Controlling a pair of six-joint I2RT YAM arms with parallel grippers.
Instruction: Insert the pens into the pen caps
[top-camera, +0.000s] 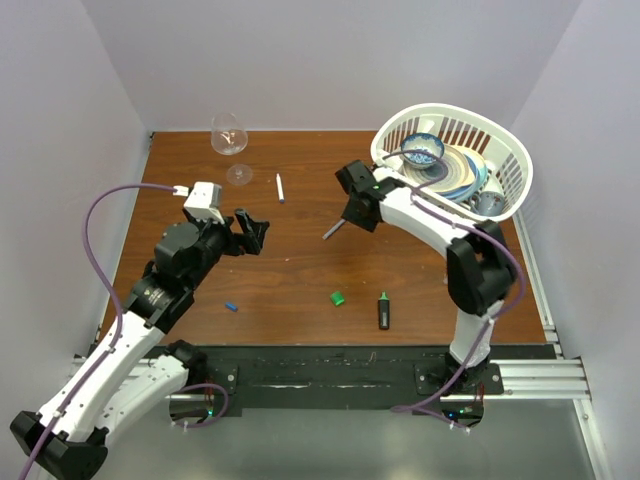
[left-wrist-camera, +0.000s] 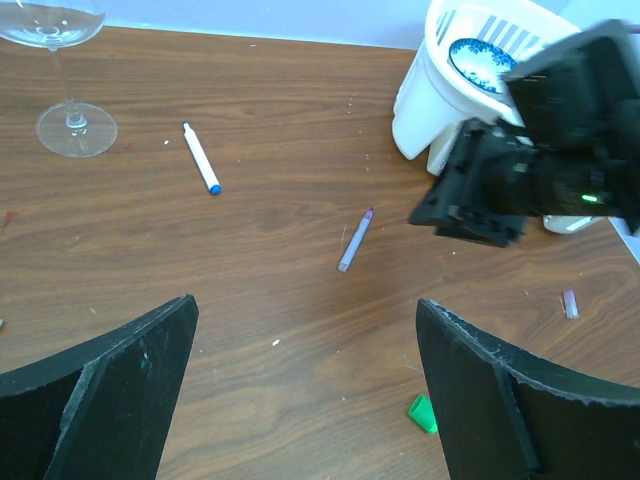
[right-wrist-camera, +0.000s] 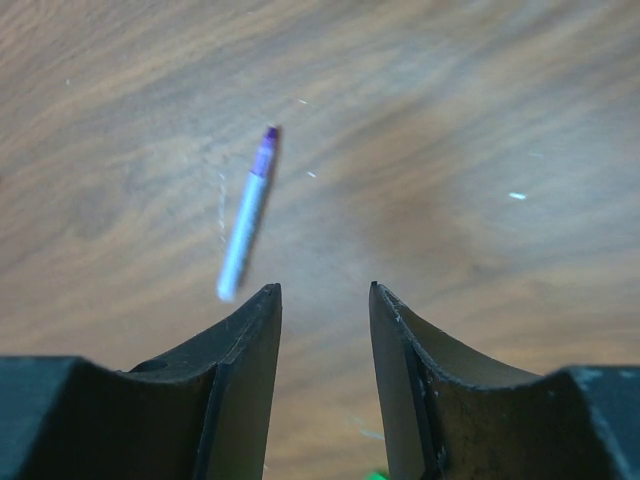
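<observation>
A thin purple-grey pen (top-camera: 333, 230) lies mid-table, seen in the left wrist view as the same pen (left-wrist-camera: 355, 240) and blurred in the right wrist view (right-wrist-camera: 247, 215). My right gripper (top-camera: 350, 216) hovers just beside it, partly open (right-wrist-camera: 323, 292) and closing, the pen left of its left fingertip (right-wrist-camera: 270, 300) and nothing between the jaws. A white pen (top-camera: 280, 187) with a blue tip (left-wrist-camera: 200, 157) lies farther back. The black marker (top-camera: 384, 311), green cap (top-camera: 338, 298) and blue cap (top-camera: 231, 307) lie near the front. My left gripper (top-camera: 255, 232) is wide open (left-wrist-camera: 305, 300) and empty.
A wine glass (top-camera: 230, 140) stands at the back left. A white basket (top-camera: 505, 150) of dishes sits at the back right. A small pale pinkish piece (left-wrist-camera: 570, 303) lies on the wood near the right arm. White walls enclose three sides.
</observation>
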